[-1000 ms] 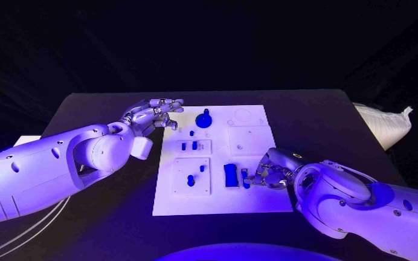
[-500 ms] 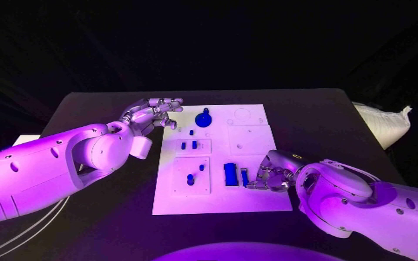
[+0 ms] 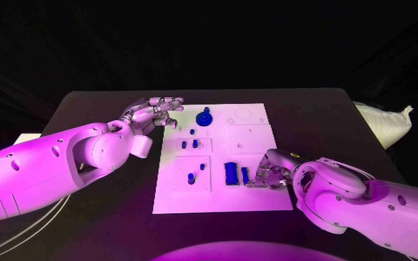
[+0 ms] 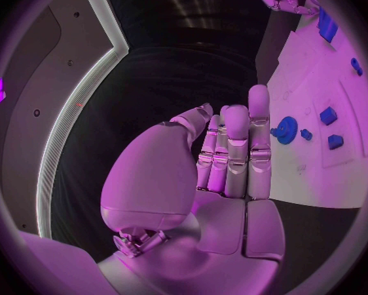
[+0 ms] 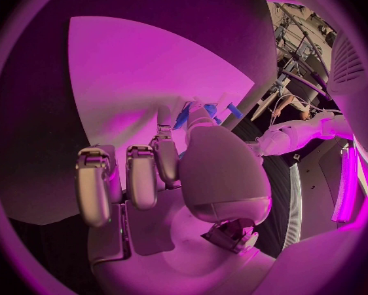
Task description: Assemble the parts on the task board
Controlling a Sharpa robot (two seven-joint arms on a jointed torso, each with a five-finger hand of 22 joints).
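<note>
The white task board (image 3: 252, 137) lies mid-table. A blue gear (image 3: 204, 118) sits near its far edge, also in the left wrist view (image 4: 286, 126). Small blue parts (image 3: 189, 144) stand in the left plates, with two more (image 3: 191, 179) nearer me. A blue block (image 3: 231, 173) and a thin blue part (image 3: 244, 175) stand at the near right. My right hand (image 3: 268, 173) has curled fingers at the thin part, and the right wrist view shows thumb and finger pinching blue (image 5: 183, 117). My left hand (image 3: 157, 113) hovers at the board's far left corner, fingers apart and holding nothing.
A white sack (image 3: 383, 123) lies at the table's right edge. A pale object (image 3: 26, 139) sits off the left side, and cables (image 3: 26, 231) run below my left arm. Bare black table surrounds the board.
My right hand has shifted very slightly at the thin blue part. The left arm and the other parts stay where they were.
</note>
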